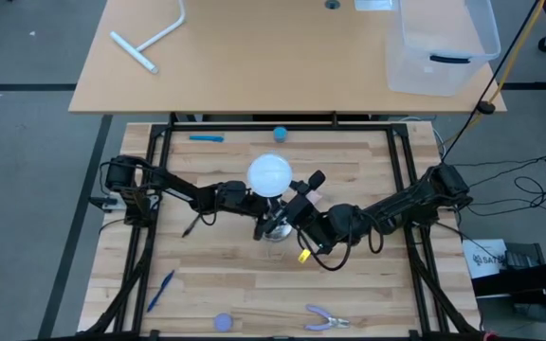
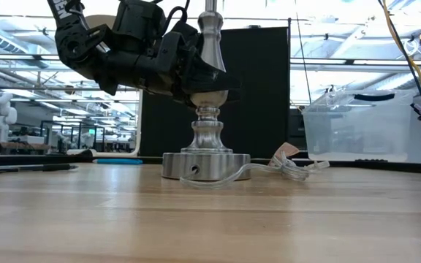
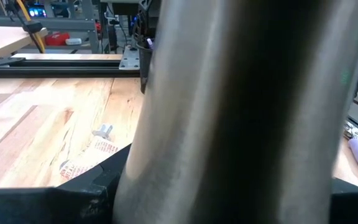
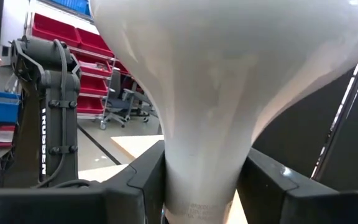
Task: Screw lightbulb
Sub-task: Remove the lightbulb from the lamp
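Observation:
The white lightbulb [image 1: 271,175] stands globe up over the silver stand [image 2: 205,164], in the middle of the table. In the right wrist view its globe [image 4: 229,62] tapers down between two dark fingers. My right gripper [image 4: 201,186] reaches in from the table's right [image 1: 294,204] and is shut on the bulb. My left gripper [image 1: 254,202] comes from the left, lower down, and is shut on the stand's stem [image 2: 210,44]. Where the bulb's neck meets the top of the stand is hidden. My left gripper pinches the stand's stem [image 3: 229,93] between its two fingers [image 3: 73,193], above the round base. It comes in about level from the table's left. The stand is upright, its base on the table. My right gripper pinches the lightbulb's narrow neck [image 4: 201,168] between its two fingers [image 4: 135,180], just under the flare of the globe. It comes in about level from the table's right, across the neck. The bulb is upright, with the globe above the fingers.
A clear cord [image 2: 269,169] runs from the stand's base. On the table lie a blue ball [image 1: 280,134], two blue pens [image 1: 207,138] [image 1: 159,289], a blue disc [image 1: 223,322] and pliers [image 1: 327,319]. A clear bin [image 1: 441,43] and a white pipe [image 1: 150,43] are on the far table.

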You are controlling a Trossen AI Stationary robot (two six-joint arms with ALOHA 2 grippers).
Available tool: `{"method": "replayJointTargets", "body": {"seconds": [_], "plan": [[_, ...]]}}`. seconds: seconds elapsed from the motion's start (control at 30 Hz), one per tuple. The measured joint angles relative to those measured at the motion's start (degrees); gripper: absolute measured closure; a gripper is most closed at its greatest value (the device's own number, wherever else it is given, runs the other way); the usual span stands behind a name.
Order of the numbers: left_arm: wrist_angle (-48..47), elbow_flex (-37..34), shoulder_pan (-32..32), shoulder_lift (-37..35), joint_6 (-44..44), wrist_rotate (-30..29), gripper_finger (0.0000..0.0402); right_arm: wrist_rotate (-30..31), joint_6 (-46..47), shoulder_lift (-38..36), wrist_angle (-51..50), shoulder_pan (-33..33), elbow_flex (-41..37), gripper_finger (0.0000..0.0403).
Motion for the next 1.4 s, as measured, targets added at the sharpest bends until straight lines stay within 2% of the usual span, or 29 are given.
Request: {"method": "replayJointTargets", "body": {"seconds": [0.33,0.6,1.4], "plan": [[0.0,0.0,0.0,0.0,0.0,0.1,0.0144,-0.1,-1.7,0.0,0.6,0.0,0.0,0.0240],[0.0,0.0,0.0,0.0,0.0,0.1,0.0144,0.3,-2.8,-0.3,-0.6,0.0,0.0,0.0207],[0.0,0.0,0.0,0.0,0.0,0.2,0.0144,7.6,-5.1,-0.3,-0.7,3.5,0.1,0.0205]]}}
